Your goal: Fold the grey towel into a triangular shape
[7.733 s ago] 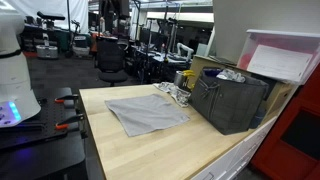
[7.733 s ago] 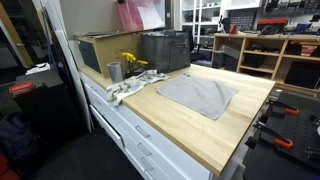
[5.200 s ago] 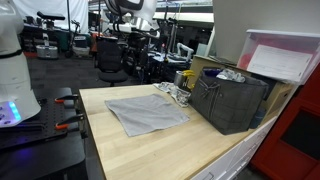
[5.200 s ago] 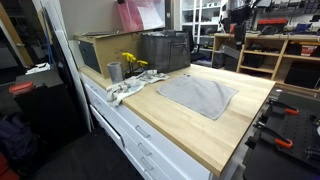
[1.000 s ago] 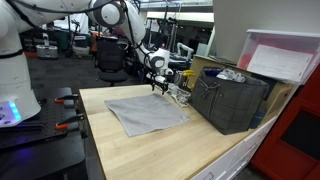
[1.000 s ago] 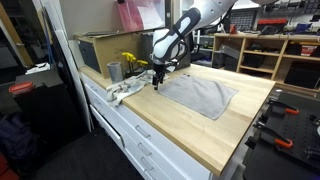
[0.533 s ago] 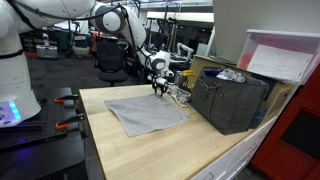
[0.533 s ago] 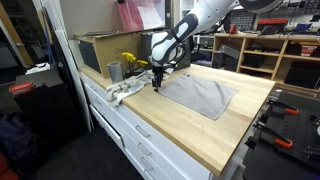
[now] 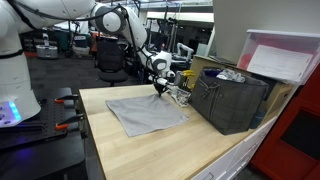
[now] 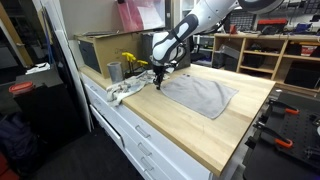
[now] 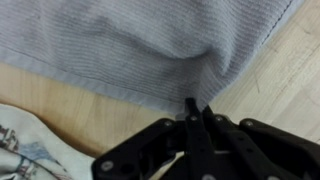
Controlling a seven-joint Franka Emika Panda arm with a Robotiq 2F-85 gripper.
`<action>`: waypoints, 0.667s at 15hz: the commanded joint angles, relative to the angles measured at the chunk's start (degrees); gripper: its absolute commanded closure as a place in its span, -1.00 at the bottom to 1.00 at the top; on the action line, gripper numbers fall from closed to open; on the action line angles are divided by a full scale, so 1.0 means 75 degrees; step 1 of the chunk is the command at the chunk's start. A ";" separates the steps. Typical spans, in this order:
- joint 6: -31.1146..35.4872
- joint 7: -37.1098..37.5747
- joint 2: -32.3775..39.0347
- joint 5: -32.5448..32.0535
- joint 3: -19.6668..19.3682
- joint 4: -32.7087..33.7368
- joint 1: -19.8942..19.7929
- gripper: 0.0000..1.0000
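Below the gripper (image 9: 158,90), a pale wooden table (image 9: 150,150). To one side of it, a dark grey fabric bin (image 9: 230,100). Spread flat away from the fingertips, the grey towel (image 9: 145,113). Jaws pressed together, pinching the towel's corner; cloth puckered there in the wrist view.

Your wooden worktop (image 9: 150,150) carries a dark grey fabric bin (image 9: 232,100) at its far side. Beside it you have a metal cup (image 10: 114,71), yellow flowers (image 10: 133,62) and a crumpled patterned rag (image 10: 124,91). White drawers (image 10: 150,140) sit under the top.
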 commanded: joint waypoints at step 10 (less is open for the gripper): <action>0.2231 0.1394 -0.2795 0.2006 0.0250 -0.4169 -0.1179 0.98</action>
